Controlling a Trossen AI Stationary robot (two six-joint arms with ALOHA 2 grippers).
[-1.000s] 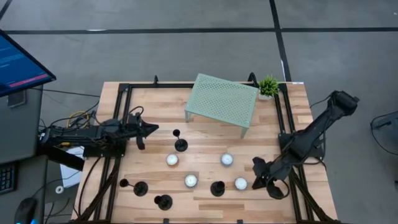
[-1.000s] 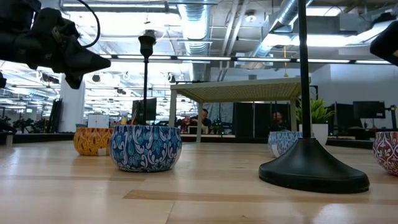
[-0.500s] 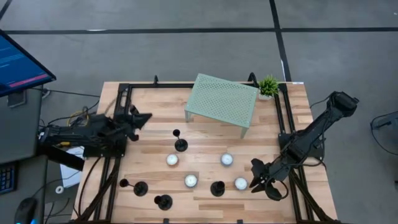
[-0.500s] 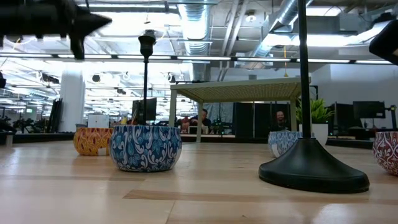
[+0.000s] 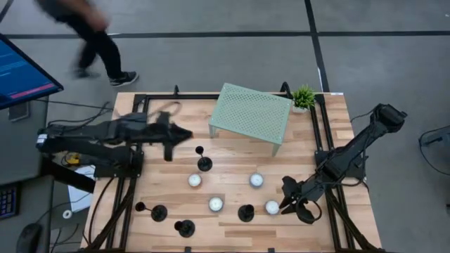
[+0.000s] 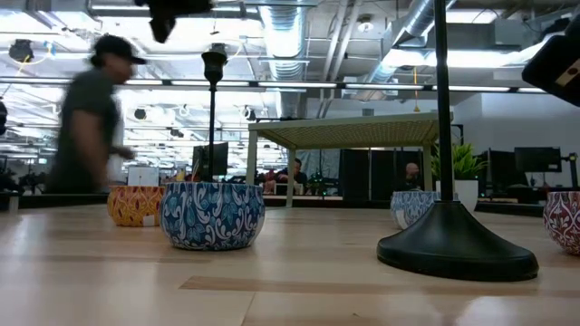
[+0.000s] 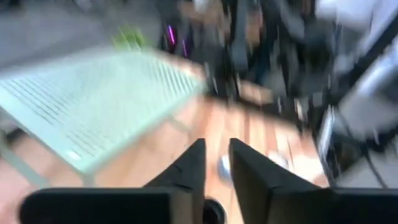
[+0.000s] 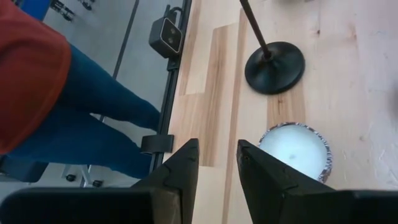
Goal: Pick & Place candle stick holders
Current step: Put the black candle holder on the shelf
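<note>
Four black candle stick holders stand upright on their round bases: one mid-table (image 5: 204, 164), one near the front left (image 5: 159, 213), one at the front (image 5: 185, 227), and one at the front middle (image 5: 246, 212), whose base shows in the right wrist view (image 8: 275, 67). My left gripper (image 5: 181, 138) hangs in the air just left of the mid-table holder, with a narrow gap between its fingers (image 7: 217, 163), and is empty. My right gripper (image 5: 287, 202) is a little open and empty, just right of a white tealight (image 5: 272, 207).
Three more tealights (image 5: 195, 180) (image 5: 256, 180) (image 5: 215, 204) sit among the holders. A green perforated stand (image 5: 252, 116) and a small plant (image 5: 304, 97) are at the far side. A person (image 5: 91, 35) walks past the far left corner; another person's legs (image 8: 93, 118) are beside the table.
My left gripper has risen and swung toward the table's right, ending close to the mid-table holder. My right gripper has crept a little toward the left, nearer the tealight. A person has walked into view beyond the far left corner.
</note>
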